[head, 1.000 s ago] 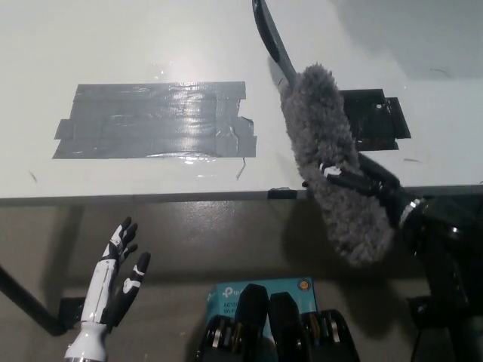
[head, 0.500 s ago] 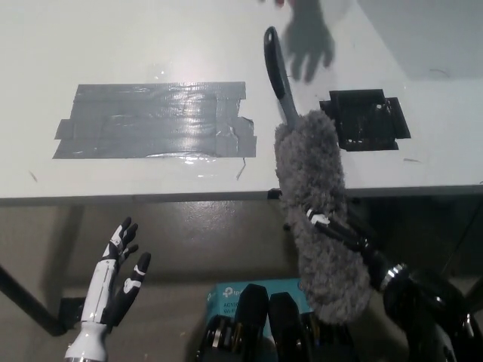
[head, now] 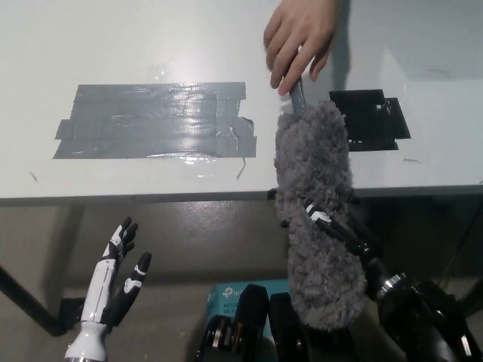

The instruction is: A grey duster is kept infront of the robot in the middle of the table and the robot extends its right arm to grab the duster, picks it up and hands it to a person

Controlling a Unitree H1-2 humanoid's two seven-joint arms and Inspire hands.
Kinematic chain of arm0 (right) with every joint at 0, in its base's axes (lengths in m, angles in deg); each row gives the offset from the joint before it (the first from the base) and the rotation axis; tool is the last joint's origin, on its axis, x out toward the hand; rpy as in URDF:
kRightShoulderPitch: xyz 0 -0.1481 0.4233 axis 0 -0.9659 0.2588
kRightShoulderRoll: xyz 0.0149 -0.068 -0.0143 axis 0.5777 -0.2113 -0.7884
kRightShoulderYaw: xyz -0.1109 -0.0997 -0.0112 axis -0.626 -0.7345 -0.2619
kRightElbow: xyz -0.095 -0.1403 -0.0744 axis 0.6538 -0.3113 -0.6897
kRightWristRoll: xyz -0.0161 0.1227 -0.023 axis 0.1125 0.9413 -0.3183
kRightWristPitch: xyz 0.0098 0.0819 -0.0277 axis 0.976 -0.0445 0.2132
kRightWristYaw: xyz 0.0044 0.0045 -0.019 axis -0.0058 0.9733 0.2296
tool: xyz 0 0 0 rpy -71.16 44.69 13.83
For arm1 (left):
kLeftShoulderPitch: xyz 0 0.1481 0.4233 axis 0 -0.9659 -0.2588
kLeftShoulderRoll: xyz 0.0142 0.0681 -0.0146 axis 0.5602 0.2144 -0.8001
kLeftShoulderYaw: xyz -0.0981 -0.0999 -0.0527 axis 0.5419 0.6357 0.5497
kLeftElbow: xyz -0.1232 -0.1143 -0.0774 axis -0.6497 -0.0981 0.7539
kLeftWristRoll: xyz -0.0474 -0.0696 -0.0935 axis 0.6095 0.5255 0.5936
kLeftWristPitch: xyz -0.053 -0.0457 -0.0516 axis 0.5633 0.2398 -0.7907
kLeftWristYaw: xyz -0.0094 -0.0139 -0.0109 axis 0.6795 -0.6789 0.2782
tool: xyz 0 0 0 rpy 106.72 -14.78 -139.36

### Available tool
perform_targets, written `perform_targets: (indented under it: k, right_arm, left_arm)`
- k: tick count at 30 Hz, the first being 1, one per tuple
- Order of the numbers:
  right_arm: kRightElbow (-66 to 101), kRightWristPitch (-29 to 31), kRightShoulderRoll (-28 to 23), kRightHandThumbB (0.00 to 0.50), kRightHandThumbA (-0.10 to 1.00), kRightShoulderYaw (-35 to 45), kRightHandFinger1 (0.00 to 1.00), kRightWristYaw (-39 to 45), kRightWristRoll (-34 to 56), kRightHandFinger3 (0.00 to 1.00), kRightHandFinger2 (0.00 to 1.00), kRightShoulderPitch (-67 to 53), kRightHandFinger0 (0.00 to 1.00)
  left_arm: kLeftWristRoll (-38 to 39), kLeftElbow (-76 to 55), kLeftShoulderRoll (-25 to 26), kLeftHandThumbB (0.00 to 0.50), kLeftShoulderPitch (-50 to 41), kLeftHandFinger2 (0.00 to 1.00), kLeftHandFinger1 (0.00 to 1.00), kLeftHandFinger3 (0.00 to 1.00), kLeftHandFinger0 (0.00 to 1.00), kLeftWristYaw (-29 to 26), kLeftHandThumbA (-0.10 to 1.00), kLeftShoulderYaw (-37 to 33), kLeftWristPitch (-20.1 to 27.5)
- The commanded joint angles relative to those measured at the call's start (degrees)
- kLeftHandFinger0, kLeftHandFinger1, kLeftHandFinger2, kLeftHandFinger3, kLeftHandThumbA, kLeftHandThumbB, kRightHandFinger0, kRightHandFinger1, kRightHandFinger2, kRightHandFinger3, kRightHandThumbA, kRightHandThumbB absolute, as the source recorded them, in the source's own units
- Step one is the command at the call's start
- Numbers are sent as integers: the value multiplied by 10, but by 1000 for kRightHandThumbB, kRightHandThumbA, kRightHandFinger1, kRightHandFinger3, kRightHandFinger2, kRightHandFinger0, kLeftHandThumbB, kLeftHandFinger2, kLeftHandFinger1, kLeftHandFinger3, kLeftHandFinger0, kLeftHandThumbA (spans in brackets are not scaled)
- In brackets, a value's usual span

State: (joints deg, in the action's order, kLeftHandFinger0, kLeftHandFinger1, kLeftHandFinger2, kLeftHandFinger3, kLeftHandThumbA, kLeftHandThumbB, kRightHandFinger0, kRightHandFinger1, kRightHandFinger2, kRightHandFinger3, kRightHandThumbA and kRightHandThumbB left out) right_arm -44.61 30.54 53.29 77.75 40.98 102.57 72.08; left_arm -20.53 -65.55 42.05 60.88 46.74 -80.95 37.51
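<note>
- The grey duster (head: 315,226) stands lengthwise near-to-far, its fluffy head toward the near side and its dark handle pointing away to the far side, leaning slightly left at the top.
- The fluffy head spans the near edge of the white table (head: 151,45); its lower part hangs in front of the table, over the floor.
- The black right hand (head: 339,230) has its fingers wrapped around the fluffy head at mid-length, gripping it.
- A person's hand (head: 298,38) reaches in from the far edge, fingers closed over the handle, hiding most of it.
- The white left hand (head: 117,275) rests low at the near left, below the table edge, fingers spread and holding nothing.
- A grey tape patch (head: 155,121) lies on the table left of the duster; a black square patch (head: 371,119) lies just right of it.
</note>
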Motion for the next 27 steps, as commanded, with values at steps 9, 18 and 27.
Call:
perform_targets:
  k: [9,18,27]
  right_arm:
    - [177,-1,13,80,-100,-30,419,-200,344,1000,808,67,0]
    - [184,-1,-10,222,489,-42,965,-170,336,1000,1000,72,491]
    - [192,0,-40,467,954,-47,1000,-58,198,1000,1000,51,1000]
  left_arm:
    - [-3,-26,14,177,17,1000,1000,1000,1000,-2,815,4,16]
    - [-5,-23,16,186,22,1000,1000,1000,982,-3,835,3,17]
    - [-10,-21,16,179,21,1000,1000,1000,985,-4,836,1,20]
